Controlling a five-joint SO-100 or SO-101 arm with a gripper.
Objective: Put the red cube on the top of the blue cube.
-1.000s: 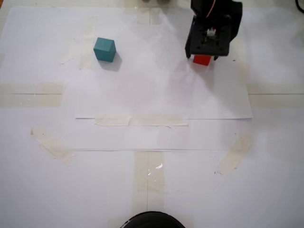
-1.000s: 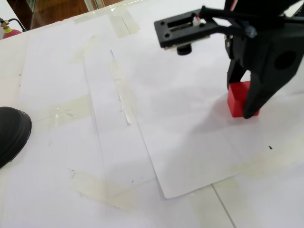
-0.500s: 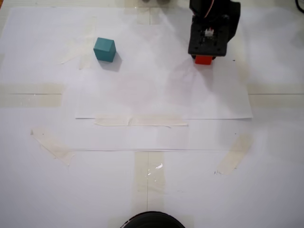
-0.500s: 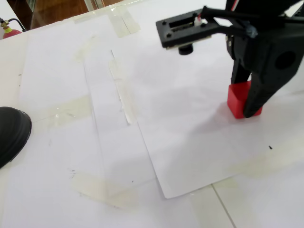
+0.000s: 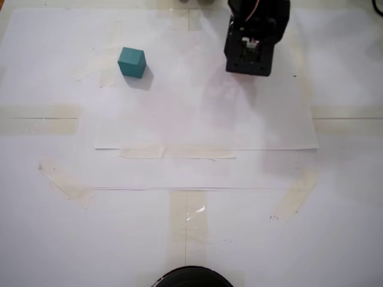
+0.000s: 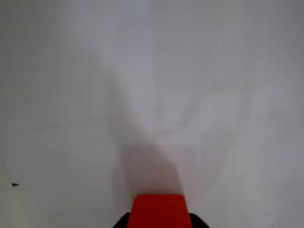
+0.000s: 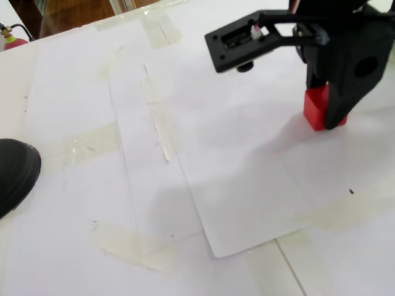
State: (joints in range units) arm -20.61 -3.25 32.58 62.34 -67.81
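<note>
1. White paper sheets [image 5: 197,113] are covering the table [image 5: 335,239] and lying flat in both fixed views.
2. Strips of clear tape [image 5: 176,152] are holding the sheet edges down, some running crosswise, some at a slant.
3. A dark rounded object [image 7: 15,172] is sitting at the table's edge.
4. Brown flooring [image 7: 68,12] is showing past the far corner.
5. Soft, even light is falling, casting faint shadows.

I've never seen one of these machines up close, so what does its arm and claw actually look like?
The arm is matte black plastic, blocky and angular, ending in a gripper with flat tapering fingers. A flat black camera bracket juts sideways with a small white connector. Red and white wires run along its top.
</note>
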